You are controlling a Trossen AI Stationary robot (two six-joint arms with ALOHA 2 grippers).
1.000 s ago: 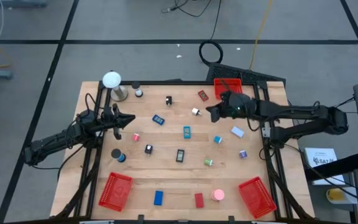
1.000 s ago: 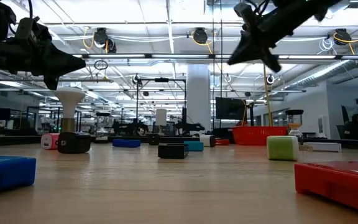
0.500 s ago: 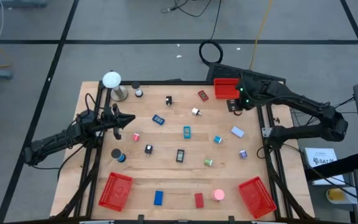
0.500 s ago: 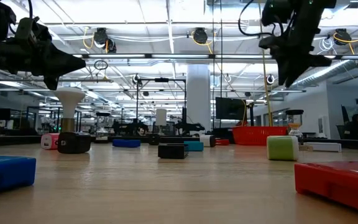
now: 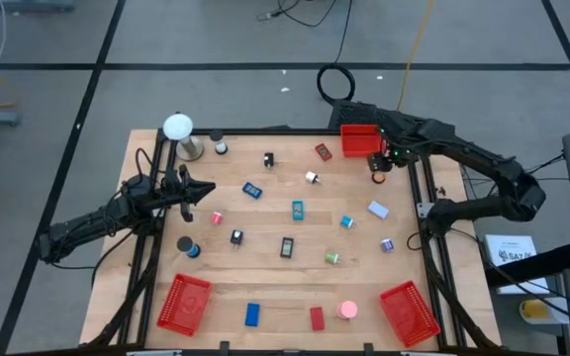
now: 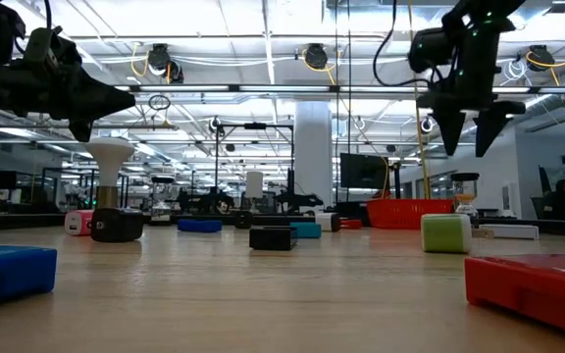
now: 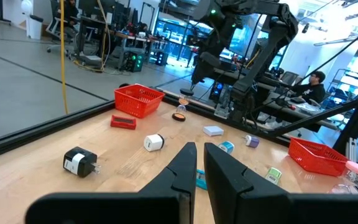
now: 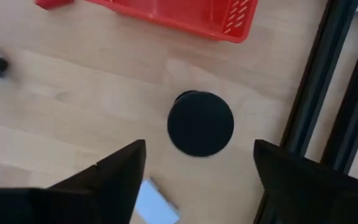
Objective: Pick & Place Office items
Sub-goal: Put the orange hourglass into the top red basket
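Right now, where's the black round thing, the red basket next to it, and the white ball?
black round piece (image 8: 201,123), right wrist view, middle of its top.
red basket (image 8: 185,15), right wrist view, its mesh floor.
white ball (image 5: 177,127), high view, its top.

Grey floor (image 5: 216,40) around the wooden table (image 5: 265,282), crossed by dark tape lines; black cable coil (image 5: 335,81) at 12 o'clock, yellow cord (image 5: 414,49) toward 1. Low view: open hall, white ceiling with strip lights (image 6: 263,44), white column (image 6: 314,147) centre, desks and monitors (image 6: 361,172) behind; seated person (image 6: 562,196) at 3 o'clock.
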